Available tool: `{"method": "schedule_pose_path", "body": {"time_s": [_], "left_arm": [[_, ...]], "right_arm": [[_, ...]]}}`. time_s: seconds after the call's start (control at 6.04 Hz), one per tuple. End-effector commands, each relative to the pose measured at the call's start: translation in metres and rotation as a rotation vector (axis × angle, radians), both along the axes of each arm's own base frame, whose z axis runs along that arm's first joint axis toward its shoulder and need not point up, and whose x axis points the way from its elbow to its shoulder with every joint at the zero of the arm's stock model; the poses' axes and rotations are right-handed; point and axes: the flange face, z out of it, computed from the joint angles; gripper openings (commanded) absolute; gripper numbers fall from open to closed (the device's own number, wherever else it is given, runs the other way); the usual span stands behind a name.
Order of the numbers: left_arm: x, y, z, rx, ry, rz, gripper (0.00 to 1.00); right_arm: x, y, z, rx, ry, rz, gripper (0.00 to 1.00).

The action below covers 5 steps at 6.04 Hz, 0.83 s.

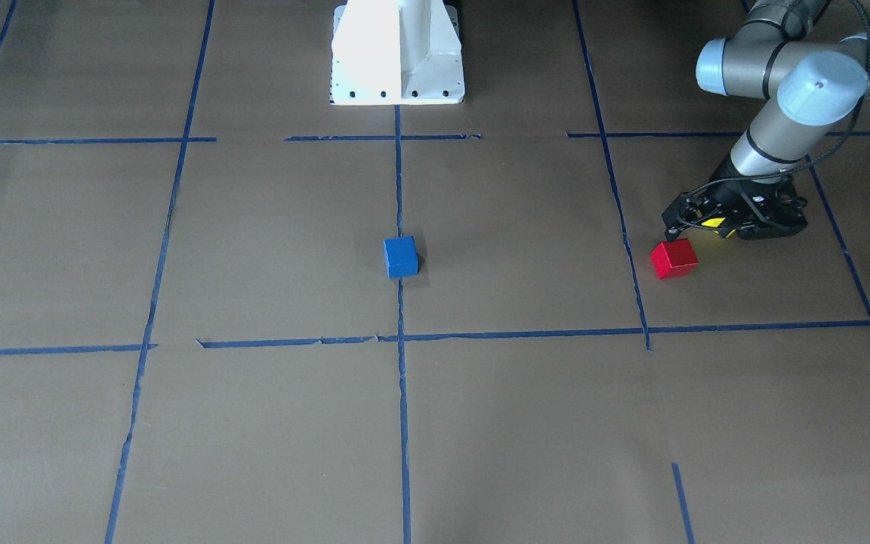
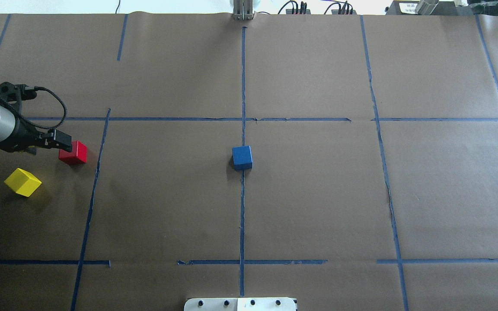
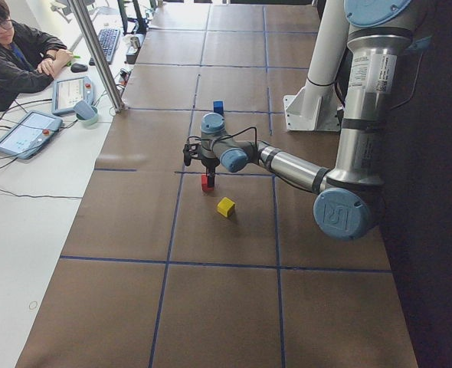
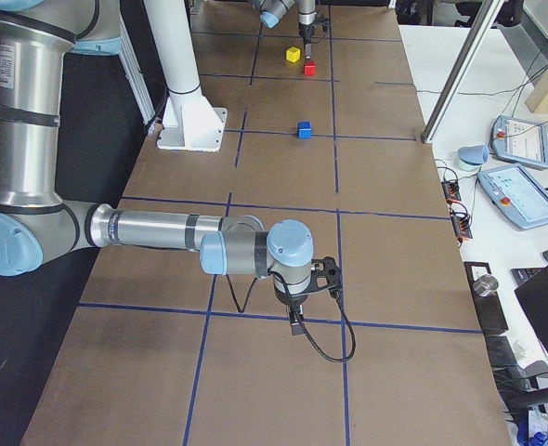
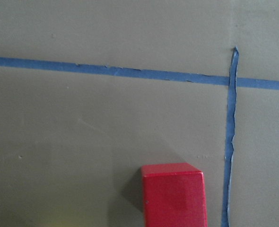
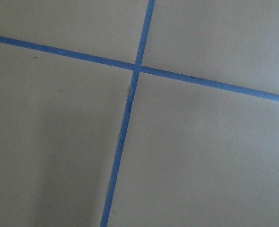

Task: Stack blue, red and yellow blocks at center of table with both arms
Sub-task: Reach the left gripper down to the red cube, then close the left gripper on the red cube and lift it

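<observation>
Status at this moment: the stack has a base and nothing on it. The blue block [image 2: 242,157] sits alone on the central tape line [image 2: 242,216] near the middle of the tabletop [image 2: 318,194], which I judge to be its final position. The red block [image 2: 73,152] and the yellow block [image 2: 23,182] both rest on the tabletop far out on the robot's left side, well apart from the blue block and a little apart from each other, so two of the three placements remain. The left hand [image 2: 62,141] hangs low over the near edge of the red block; in the overhead view one dark finger overlaps that edge. The left wrist camera shows the red block at the bottom of its frame with no fingers in sight. The left hand is wide open, but I cannot tell from these views whether it touches the block; the block looks flat on the tabletop rather than lifted. I judge the step in hand to be the pickup of the red block. The right hand [image 4: 295,319] hovers over a tape crossing at the opposite end of the tabletop, far from every block, and shows only in the side view — it is wide open. Remaining work: carry red onto blue, then yellow onto red.
</observation>
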Motion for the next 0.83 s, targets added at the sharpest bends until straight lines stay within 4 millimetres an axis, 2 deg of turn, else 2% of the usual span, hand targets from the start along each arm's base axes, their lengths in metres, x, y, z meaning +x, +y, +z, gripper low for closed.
{"method": "schedule_pose_path", "body": {"time_s": [0.0,0.17,0.33,0.5,0.66], "left_arm": [[0.019,-0.004,0.014,-0.022,-0.019,0.021,1.0],[0.04,-0.003,0.019,-0.031,-0.027,0.048,1.0],[0.047,-0.009,0.024,-0.037,-0.035,0.052,0.92],[0.048,-0.009,0.022,-0.032,-0.032,0.058,0.38],[0.046,-0.008,0.015,-0.025,-0.021,0.06,0.17]], "right_arm": [[0.0,0.001,0.001,-0.003,0.003,0.0,1.0],[0.0,0.001,0.009,-0.014,0.001,-0.001,1.0],[0.0,0.002,0.009,-0.015,0.001,-0.001,1.0],[0.0,0.002,0.009,-0.015,0.001,-0.001,1.0],[0.0,0.001,0.009,-0.014,0.001,-0.001,1.0]]}}
